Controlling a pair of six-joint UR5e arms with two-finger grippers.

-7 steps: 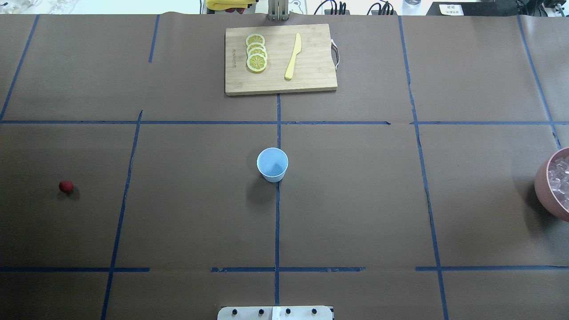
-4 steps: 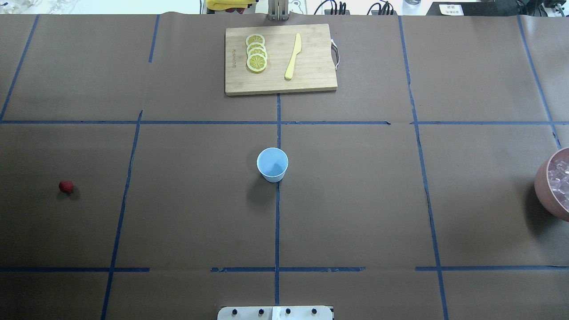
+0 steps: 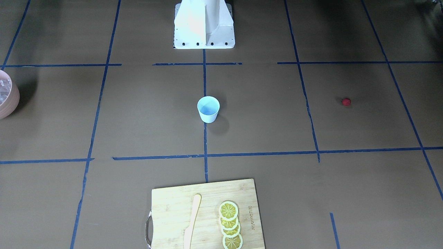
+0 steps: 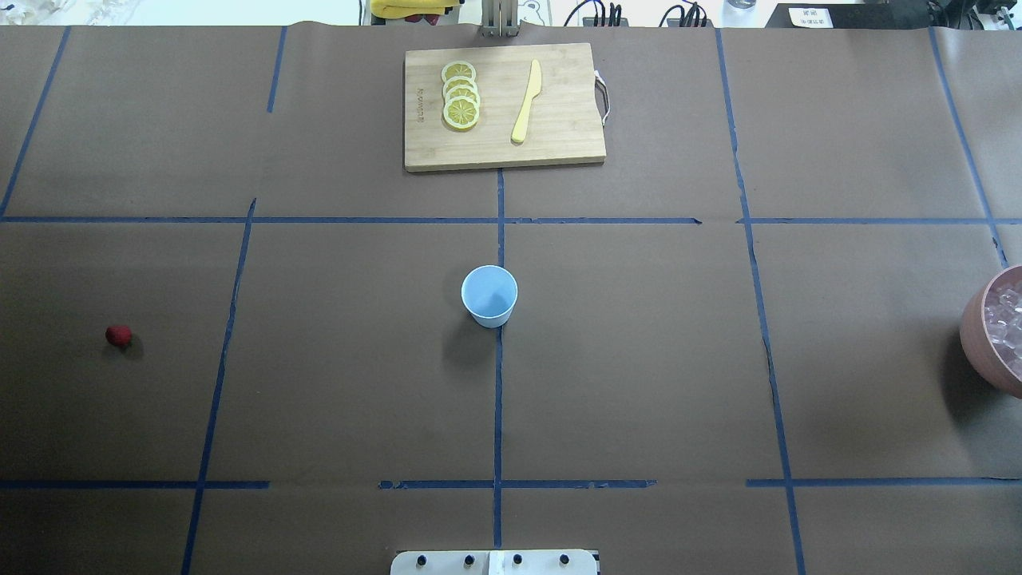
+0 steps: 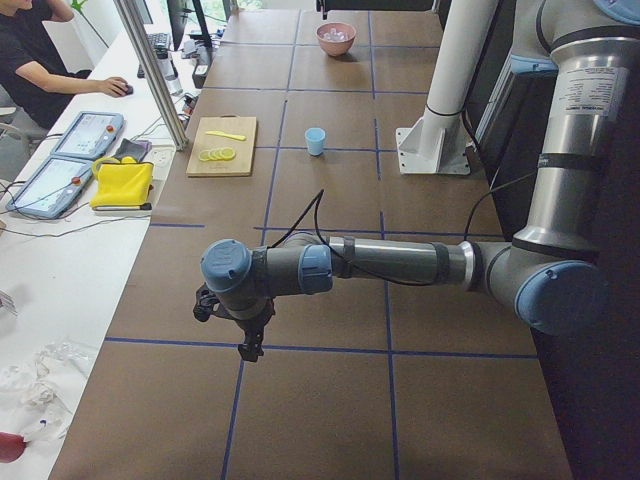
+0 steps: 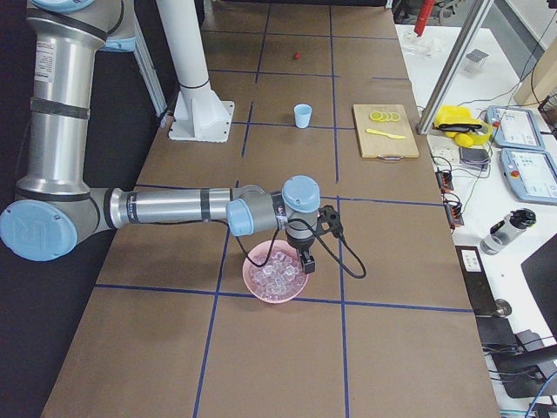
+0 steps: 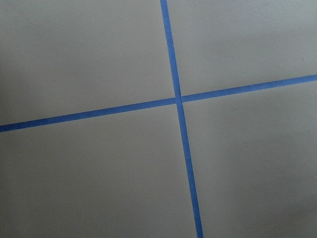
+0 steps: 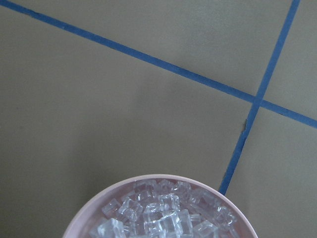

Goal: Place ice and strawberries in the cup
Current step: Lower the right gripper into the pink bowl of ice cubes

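The pale blue cup stands upright and empty at the table's middle; it also shows in the front view. One dark-red strawberry lies far out on the table's left side. The ice is a heap of clear cubes in a pink bowl at the right edge. My right gripper hangs over the bowl's far rim. My left gripper hangs over bare table, far from the strawberry. I cannot tell whether either is open or shut. Neither wrist view shows fingers.
A wooden cutting board lies at the far middle with several lemon slices and a yellow knife. Blue tape lines cross the brown table cover. The robot's base is at the near edge.
Nothing on the table has moved. Only the shadow beside the pink bowl has shifted a little.
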